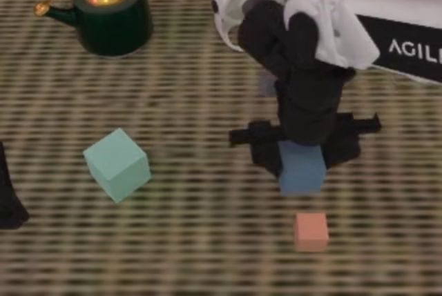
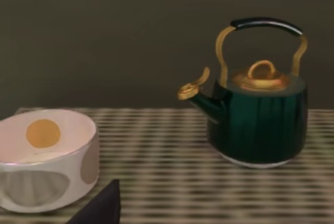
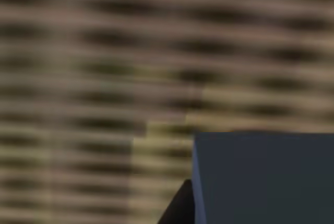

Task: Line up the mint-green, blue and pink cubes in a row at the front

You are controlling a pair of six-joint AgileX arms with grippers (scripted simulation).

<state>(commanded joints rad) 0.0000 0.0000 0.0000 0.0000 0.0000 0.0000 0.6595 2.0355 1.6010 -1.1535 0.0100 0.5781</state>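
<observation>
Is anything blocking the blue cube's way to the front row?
Only the pink cube, sitting just in front of the blue cube under the right hand. The mint-green cube is well to the left.

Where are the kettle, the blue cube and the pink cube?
kettle (image 2: 258, 122), left wrist view, green body
blue cube (image 1: 302, 170), top view, top face
pink cube (image 1: 311, 230), top view, top face
</observation>
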